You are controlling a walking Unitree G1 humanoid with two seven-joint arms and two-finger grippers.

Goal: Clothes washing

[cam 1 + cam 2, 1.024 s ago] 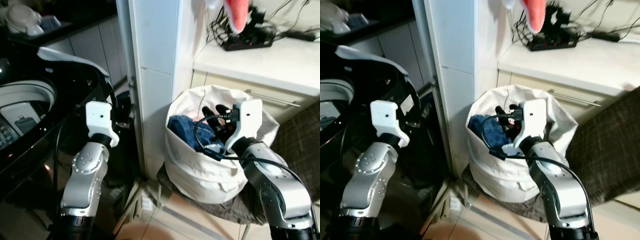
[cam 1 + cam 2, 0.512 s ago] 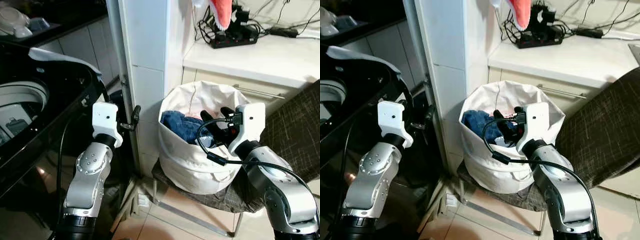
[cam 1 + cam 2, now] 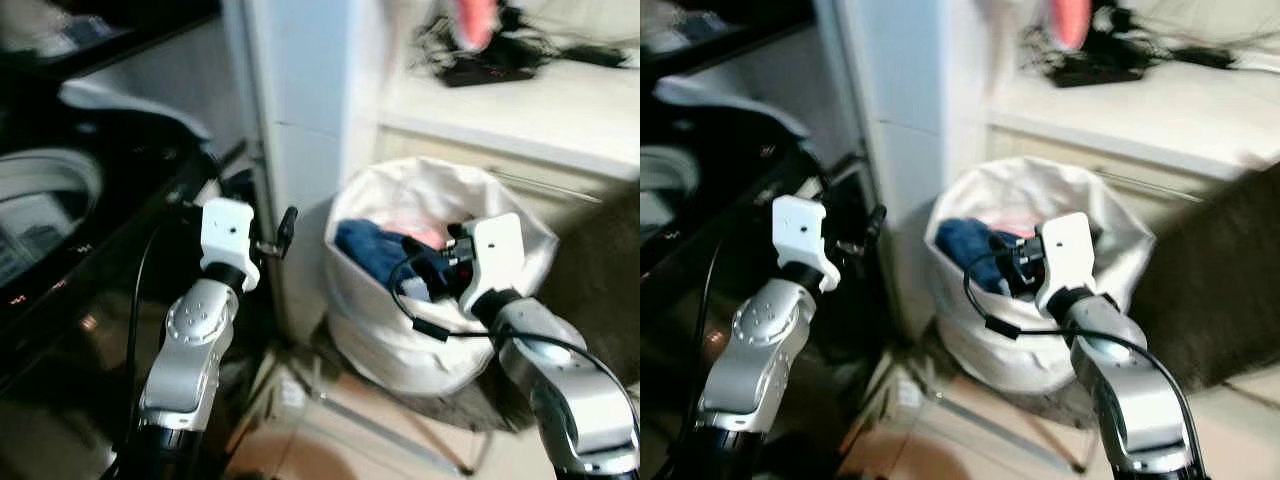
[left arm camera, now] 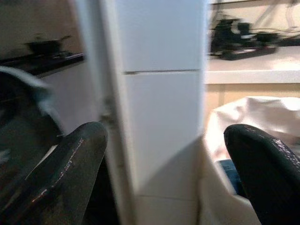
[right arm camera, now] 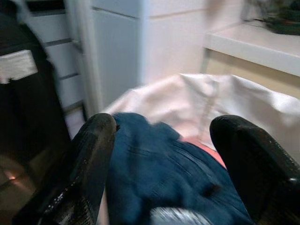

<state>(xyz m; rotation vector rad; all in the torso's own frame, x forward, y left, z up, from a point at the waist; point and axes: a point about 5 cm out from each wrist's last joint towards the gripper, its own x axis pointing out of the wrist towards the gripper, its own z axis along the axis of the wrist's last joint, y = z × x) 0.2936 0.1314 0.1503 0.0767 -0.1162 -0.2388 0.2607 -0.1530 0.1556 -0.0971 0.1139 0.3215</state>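
A white laundry bag (image 3: 395,330) sits on a low stool, holding blue denim clothes (image 3: 365,245) and a pink garment (image 3: 428,236). My right gripper (image 3: 432,262) hangs open just over the bag's mouth. In the right wrist view its fingers (image 5: 93,154) straddle the blue denim (image 5: 159,168) without closing on it, and the bag's white wall (image 5: 225,96) lies behind. My left gripper (image 3: 284,228) is open and empty, held up beside the white pillar (image 4: 159,93). The open top-loading washing machine (image 3: 50,200) is at my left.
A counter (image 3: 530,105) with a black power strip and cables (image 3: 485,65) runs behind the bag. A dark checked cloth (image 3: 1200,290) hangs at the right. The stool's metal legs (image 3: 370,425) stand on a tiled floor. The whole picture is blurred.
The camera has shifted and the picture has blurred. Both grippers keep their places, the right one over the bag and the left one beside the pillar.
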